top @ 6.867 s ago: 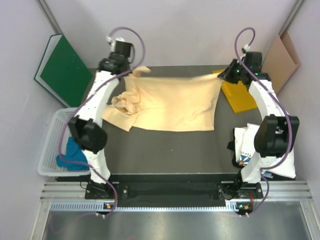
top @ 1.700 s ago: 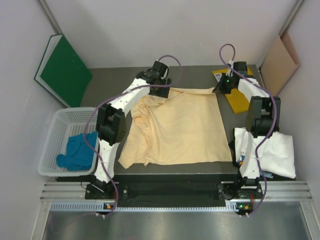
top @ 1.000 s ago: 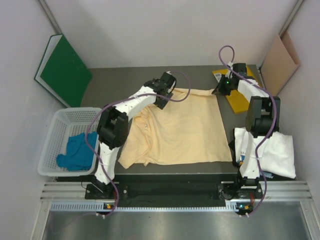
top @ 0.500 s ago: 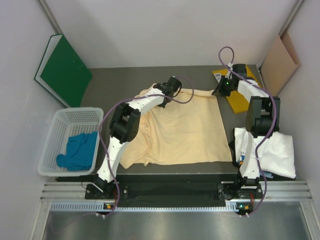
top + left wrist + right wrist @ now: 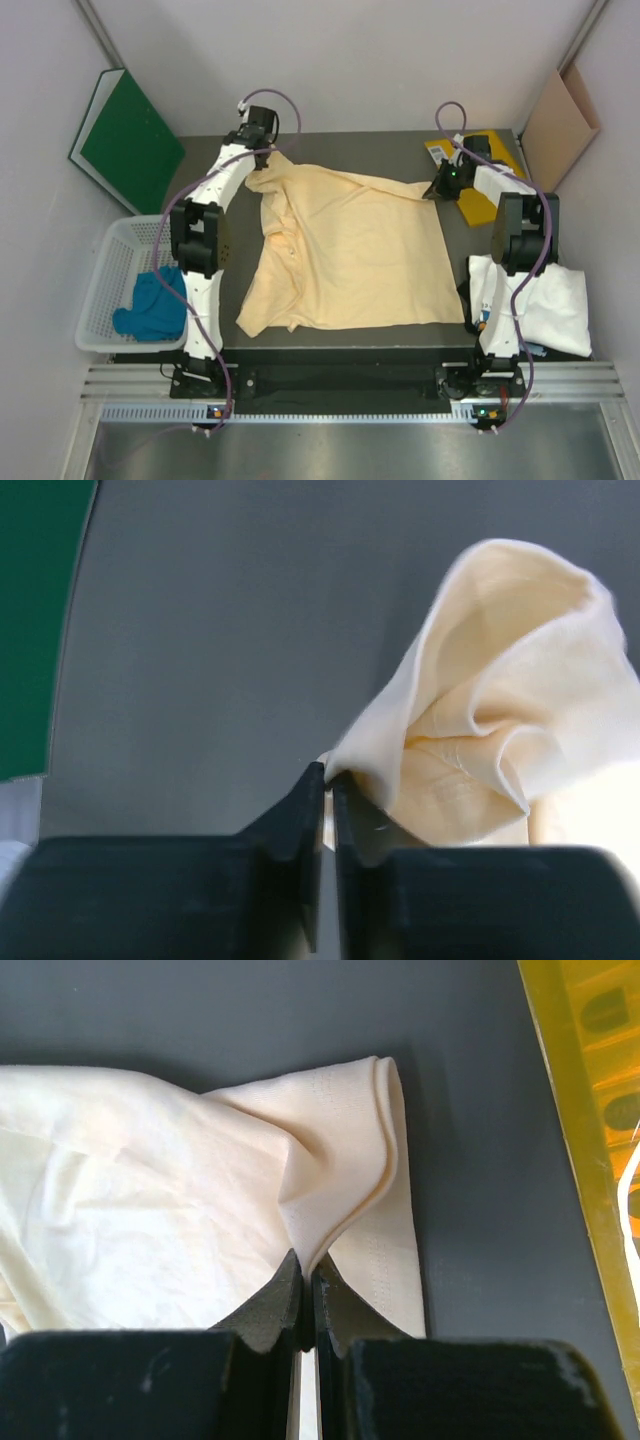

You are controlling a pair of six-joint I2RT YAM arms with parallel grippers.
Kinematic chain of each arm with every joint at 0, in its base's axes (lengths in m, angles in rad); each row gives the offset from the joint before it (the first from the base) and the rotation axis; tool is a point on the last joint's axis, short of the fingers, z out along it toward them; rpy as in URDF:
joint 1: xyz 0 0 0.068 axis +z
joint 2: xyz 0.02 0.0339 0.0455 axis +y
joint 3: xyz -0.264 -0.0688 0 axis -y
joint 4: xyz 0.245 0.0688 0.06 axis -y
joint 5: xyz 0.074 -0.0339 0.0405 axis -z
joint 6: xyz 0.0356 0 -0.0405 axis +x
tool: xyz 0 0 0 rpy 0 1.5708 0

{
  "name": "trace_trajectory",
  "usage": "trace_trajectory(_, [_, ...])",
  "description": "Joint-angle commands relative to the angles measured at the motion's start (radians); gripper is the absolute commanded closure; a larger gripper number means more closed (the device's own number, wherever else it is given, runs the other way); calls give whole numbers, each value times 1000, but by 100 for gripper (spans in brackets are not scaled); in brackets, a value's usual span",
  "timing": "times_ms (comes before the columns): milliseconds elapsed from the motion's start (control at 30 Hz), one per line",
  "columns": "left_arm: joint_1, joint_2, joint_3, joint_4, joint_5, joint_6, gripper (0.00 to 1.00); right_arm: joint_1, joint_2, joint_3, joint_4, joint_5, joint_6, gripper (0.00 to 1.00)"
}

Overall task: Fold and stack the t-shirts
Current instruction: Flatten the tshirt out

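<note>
Left gripper (image 5: 328, 780): starting to open at a corner of the peach shirt (image 5: 350, 250); cloth bunches just right of its tips.
Right gripper (image 5: 305, 1272): clamped on a fold of the same shirt's hem; folder (image 5: 590, 1160) lies right of the fingers.
Basket (image 5: 110, 270): holds the teal shirt (image 5: 150, 305), well nearward of the left fingers.
White shirt (image 5: 555, 300): lies nearward of the right fingers.

- Robotics lab cell: a left arm (image 5: 225, 178) and a right arm (image 5: 522, 235), both cabled, bolted to an aluminium rail (image 5: 350, 385) at the near edge of a dark bench (image 5: 340, 148);
- plain pale partition walls (image 5: 350, 60) enclose it
</note>
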Motion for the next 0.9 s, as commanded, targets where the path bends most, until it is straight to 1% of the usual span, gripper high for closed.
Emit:
trace_trajectory(0, [14, 53, 86, -66, 84, -64, 53, 3, -63, 5, 35, -7, 2, 100])
trace_trajectory(67, [22, 54, 87, -62, 101, -66, 23, 5, -61, 5, 35, -5, 2, 100])
trace_trajectory(100, [24, 42, 71, -42, 103, -69, 2, 3, -64, 2, 37, -4, 4, 100])
trace_trajectory(167, [25, 25, 41, -8, 120, -69, 1, 6, -66, 1, 37, -3, 7, 100])
trace_trajectory(200, [31, 12, 22, 16, 155, -71, 1, 6, -66, -1, 35, -2, 10, 100])
trace_trajectory(367, [60, 22, 29, 33, 226, -89, 1, 9, -68, -12, 39, 3, 13, 100])
trace_trajectory(500, [120, 36, 28, 53, 279, -153, 1, 12, -72, -15, 37, 10, 17, 100])
trace_trajectory(633, [203, 59, 26, 87, 394, -244, 1, 17, -71, -18, 40, 16, 22, 100])
trace_trajectory(667, [221, 65, 23, 111, 464, -261, 3, 17, -69, -18, 40, 18, 22, 100])
trace_trajectory(700, [253, 70, 12, 130, 501, -291, 5, 17, -68, -18, 42, 16, 25, 100])
trace_trajectory(733, [258, 73, 5, 150, 556, -304, 7, 17, -66, -16, 40, 18, 25, 100])
trace_trajectory(767, [292, 85, -8, 177, 648, -313, 8, 17, -63, -15, 40, 20, 28, 100])
trace_trajectory(800, [319, 97, -12, 222, 705, -342, 12, 17, -63, -12, 40, 18, 33, 100])
trace_trajectory(867, [346, 158, 9, 234, 794, -376, 21, 17, -57, -6, 43, 20, 34, 100])
